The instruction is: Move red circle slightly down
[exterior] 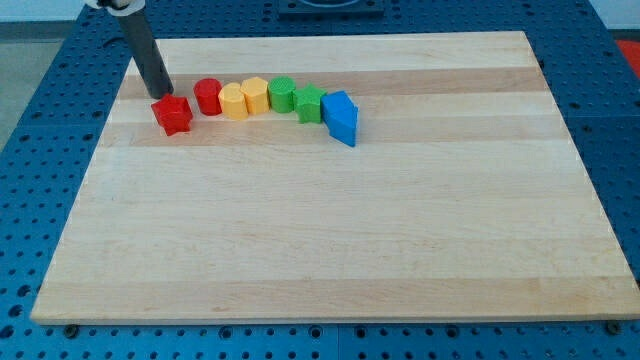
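Observation:
The red circle (pixel 207 96) stands near the view's top left on the wooden board (pixel 330 230), in a curved row of blocks. To its left lies a red star-like block (pixel 173 115). My tip (pixel 160 95) is at the end of the dark rod, just above and left of the red star block, close to it, and about a block's width to the left of the red circle. To the circle's right come a yellow block (pixel 233 102), a second yellow block (pixel 256 95), a green block (pixel 282 94), a second green block (pixel 309 104) and two blue blocks (pixel 340 117).
The board lies on a blue perforated table (pixel 40 120). The row of blocks is tightly packed, each touching or nearly touching its neighbour. The rod slants up to the view's top left corner.

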Robot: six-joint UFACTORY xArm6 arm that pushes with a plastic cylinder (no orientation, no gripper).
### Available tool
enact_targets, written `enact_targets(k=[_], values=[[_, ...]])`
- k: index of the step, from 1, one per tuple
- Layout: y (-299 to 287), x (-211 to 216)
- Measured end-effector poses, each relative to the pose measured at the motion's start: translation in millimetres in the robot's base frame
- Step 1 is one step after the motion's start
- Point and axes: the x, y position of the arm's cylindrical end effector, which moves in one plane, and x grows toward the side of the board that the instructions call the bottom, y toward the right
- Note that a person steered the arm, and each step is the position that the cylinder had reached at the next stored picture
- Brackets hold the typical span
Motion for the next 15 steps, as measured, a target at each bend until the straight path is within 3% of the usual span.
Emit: enact_targets(k=[5,7,9,15], values=[[21,15],[29,-12],[58,-11],[54,18]])
